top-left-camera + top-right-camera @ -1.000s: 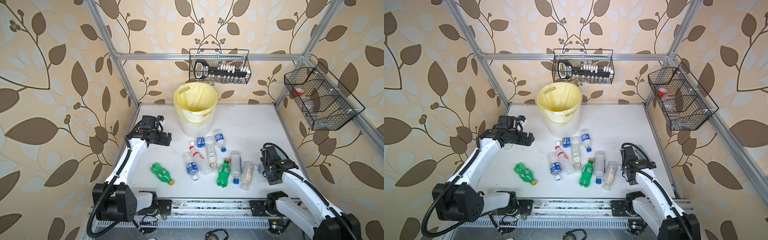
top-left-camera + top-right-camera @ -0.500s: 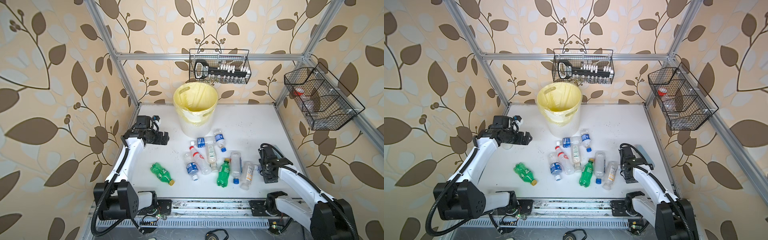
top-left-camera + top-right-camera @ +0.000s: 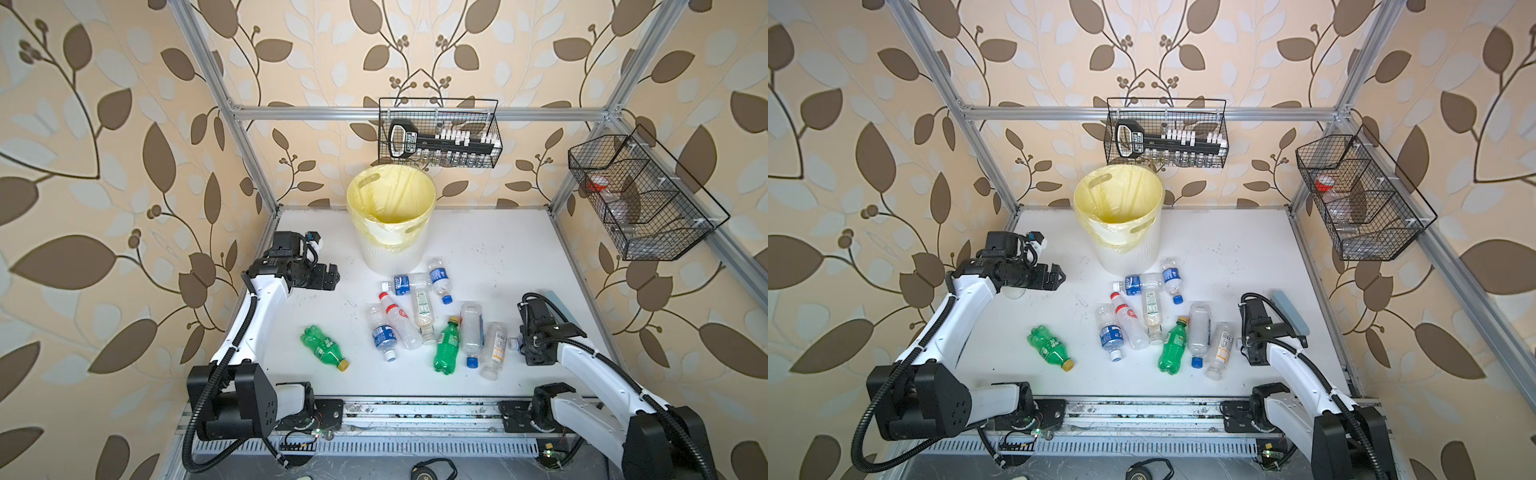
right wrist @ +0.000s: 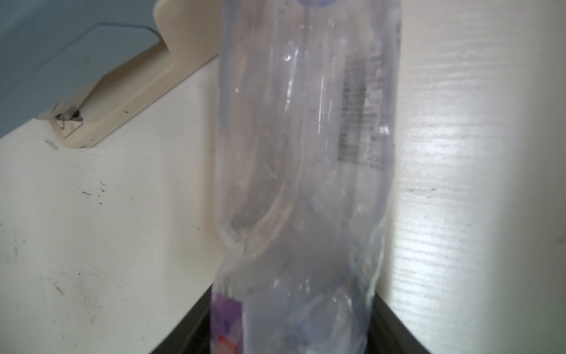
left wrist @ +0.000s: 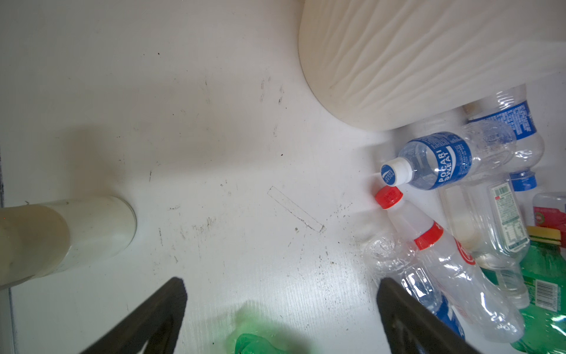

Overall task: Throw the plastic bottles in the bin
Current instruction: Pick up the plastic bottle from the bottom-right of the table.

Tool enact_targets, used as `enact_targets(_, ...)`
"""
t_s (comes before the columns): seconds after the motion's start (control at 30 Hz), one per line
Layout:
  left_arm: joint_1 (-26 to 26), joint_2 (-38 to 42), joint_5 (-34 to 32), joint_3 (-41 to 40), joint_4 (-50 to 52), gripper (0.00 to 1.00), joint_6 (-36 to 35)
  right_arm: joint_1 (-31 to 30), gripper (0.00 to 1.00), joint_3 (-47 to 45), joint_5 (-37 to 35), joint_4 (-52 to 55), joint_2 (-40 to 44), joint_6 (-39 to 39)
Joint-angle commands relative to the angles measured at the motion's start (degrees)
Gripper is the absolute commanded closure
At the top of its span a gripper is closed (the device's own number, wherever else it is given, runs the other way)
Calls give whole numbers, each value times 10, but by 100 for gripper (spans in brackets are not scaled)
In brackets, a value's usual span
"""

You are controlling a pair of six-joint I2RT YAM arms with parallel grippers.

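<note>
Step in hand: pickup. Right gripper (image 4: 294, 318): fingers pressed on both sides of a clear purple-labelled bottle (image 4: 306, 153) lying on the table (image 3: 498, 257), well apart from the bin (image 3: 384, 255). Left gripper (image 5: 280, 288): spread wide, empty. Remaining bottles (image 3: 422, 305): strewn before the bin. Next move, judged: lift, carry above the bin's rim, release.

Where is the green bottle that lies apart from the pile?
In both top views the green bottle lies flat on the left half of the table, between the left arm and the pile.
</note>
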State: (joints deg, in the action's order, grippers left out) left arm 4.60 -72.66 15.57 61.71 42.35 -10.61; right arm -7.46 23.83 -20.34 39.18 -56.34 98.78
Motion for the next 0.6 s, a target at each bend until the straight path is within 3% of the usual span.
enact_targets(0.0,5,1,24,4,12,1,-13,1,41,-13,2,9,12,19)
enact_targets(0.17,8,2,33,2,11,1,-16,0,50,-19,0,18,36,3)
enact_targets(0.57,16,7,48,1,12,1,-13,-17,54,-16,-41,108,137,30)
